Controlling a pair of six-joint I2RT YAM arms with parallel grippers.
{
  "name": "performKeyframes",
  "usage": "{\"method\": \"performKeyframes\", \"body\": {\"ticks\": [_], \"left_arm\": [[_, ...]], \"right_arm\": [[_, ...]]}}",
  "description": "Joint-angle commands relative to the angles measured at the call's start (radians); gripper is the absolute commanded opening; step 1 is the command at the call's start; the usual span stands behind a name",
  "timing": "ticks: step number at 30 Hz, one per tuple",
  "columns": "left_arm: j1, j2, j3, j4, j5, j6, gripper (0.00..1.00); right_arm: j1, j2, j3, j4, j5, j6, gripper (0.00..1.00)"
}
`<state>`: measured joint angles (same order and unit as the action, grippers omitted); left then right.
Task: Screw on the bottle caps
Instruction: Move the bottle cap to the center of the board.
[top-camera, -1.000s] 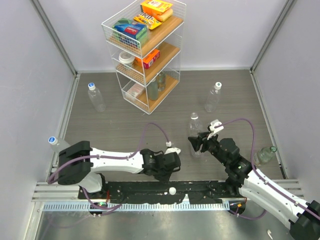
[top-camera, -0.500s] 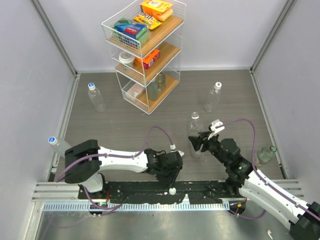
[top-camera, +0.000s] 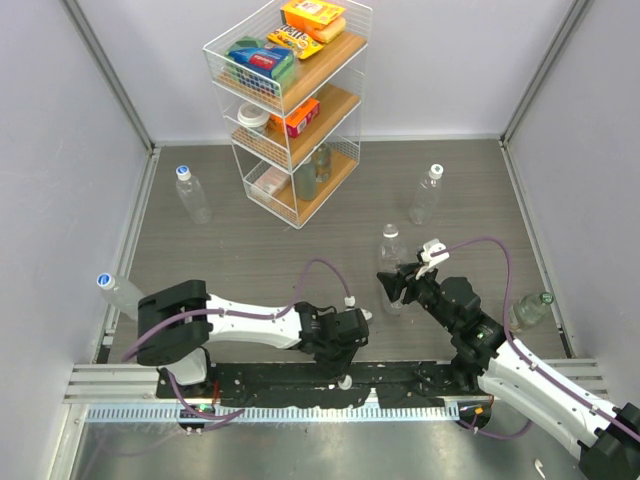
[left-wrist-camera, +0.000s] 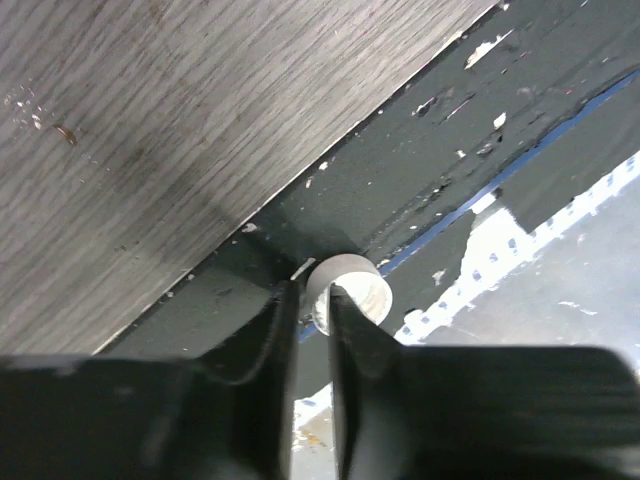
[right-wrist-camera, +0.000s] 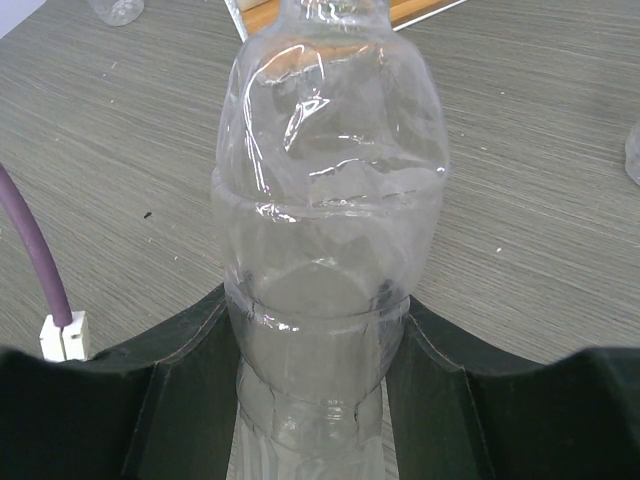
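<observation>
My left gripper (top-camera: 344, 368) reaches down over the black base plate (top-camera: 400, 378) at the near edge. In the left wrist view its fingertips (left-wrist-camera: 290, 300) pinch the wall of a white bottle cap (left-wrist-camera: 358, 284), one inside the rim and one outside (left-wrist-camera: 314, 302). The cap (top-camera: 344, 381) rests on the plate. My right gripper (top-camera: 397, 288) is shut on the lower body of an upright clear bottle (top-camera: 389, 258) with an uncapped neck. The right wrist view shows both fingers against that bottle (right-wrist-camera: 320, 240), with the gripper (right-wrist-camera: 315, 385) around it.
Capped bottles stand at the back left (top-camera: 192, 194) and back right (top-camera: 426, 194). One bottle stands at the left edge (top-camera: 117, 289) and another by the right wall (top-camera: 531, 309). A white wire rack (top-camera: 295, 100) with groceries stands at the back.
My left gripper has moved from the table surface toward the near edge, down onto the base plate, and has closed on the cap's rim. The right arm and its bottle have not moved.
</observation>
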<state>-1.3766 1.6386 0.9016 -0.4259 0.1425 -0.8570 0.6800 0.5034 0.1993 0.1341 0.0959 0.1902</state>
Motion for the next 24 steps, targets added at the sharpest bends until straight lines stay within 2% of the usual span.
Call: {"method": "performKeyframes", "body": {"ticks": [1,2,4,6,10,17,21,24], "left_arm": [[-0.009,0.014,0.036,-0.022,-0.023,0.003,0.05],[-0.009,0.004,0.045,-0.030,-0.058,0.001,0.00],[-0.009,-0.025,0.062,-0.063,-0.133,-0.002,0.00],[-0.007,-0.057,0.079,-0.128,-0.280,-0.022,0.00],[0.063,-0.108,0.091,-0.313,-0.527,-0.095,0.00],[0.209,-0.166,0.016,-0.252,-0.543,-0.034,0.00],[0.280,-0.180,-0.010,-0.281,-0.595,-0.072,0.05],[0.303,-0.166,0.000,-0.324,-0.647,-0.100,0.02]], "right_arm": [[0.004,-0.016,0.023,0.048,0.022,-0.006,0.34],[0.003,-0.016,0.022,0.050,0.024,-0.005,0.34],[0.003,-0.017,0.022,0.050,0.027,-0.003,0.34],[0.003,-0.019,0.020,0.050,0.024,-0.005,0.34],[0.004,-0.023,0.017,0.052,0.028,-0.003,0.34],[0.004,-0.017,0.008,0.056,0.031,0.008,0.34],[0.006,-0.008,0.006,0.062,0.031,0.008,0.34],[0.006,0.000,0.005,0.065,0.030,0.009,0.34]]}}
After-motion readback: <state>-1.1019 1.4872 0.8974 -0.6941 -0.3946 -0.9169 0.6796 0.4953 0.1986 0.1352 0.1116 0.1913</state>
